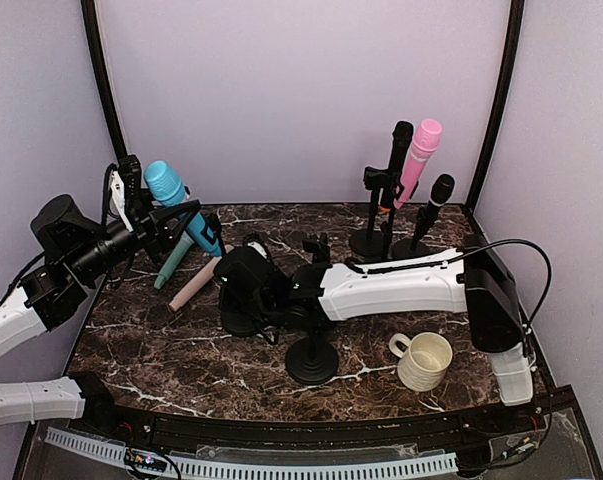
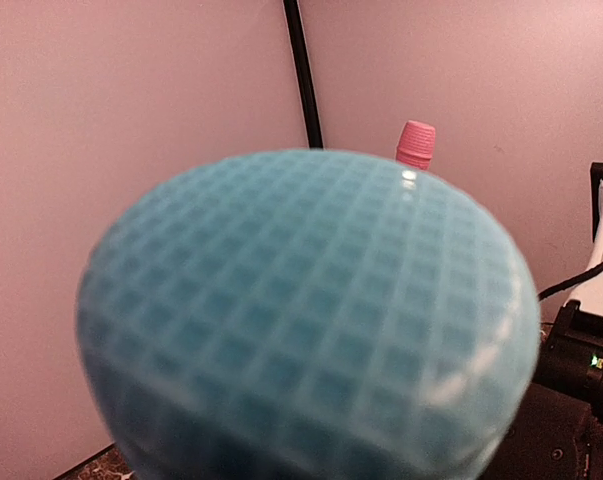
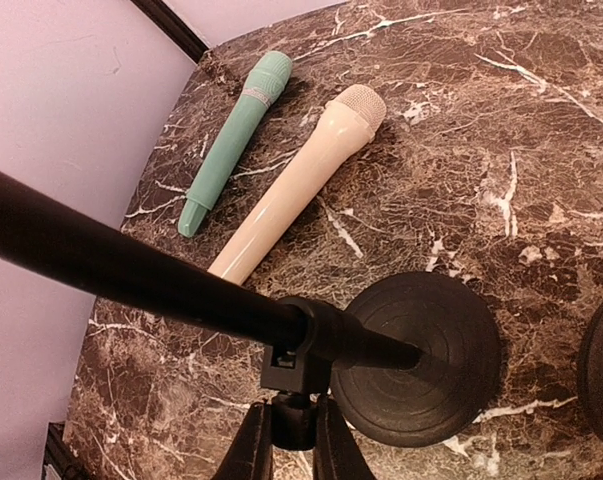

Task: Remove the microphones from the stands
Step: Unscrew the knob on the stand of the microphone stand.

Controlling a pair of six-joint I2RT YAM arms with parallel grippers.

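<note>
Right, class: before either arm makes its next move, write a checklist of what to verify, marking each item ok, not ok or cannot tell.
1. Left end effector grips the blue microphone: ok.
2. Blue microphone is lifted free of any stand: ok, it is raised at the table's left side.
3. Right end effector is shut on the stand: ok, the fingers pinch the fitting on its pole.
4. Stand base sits flat on the table: ok in the right wrist view.
5. Cream mug is apart from the right arm: ok.
6. How firmly the left fingers hold: cannot tell, because the microphone head fills the left wrist view.
</note>
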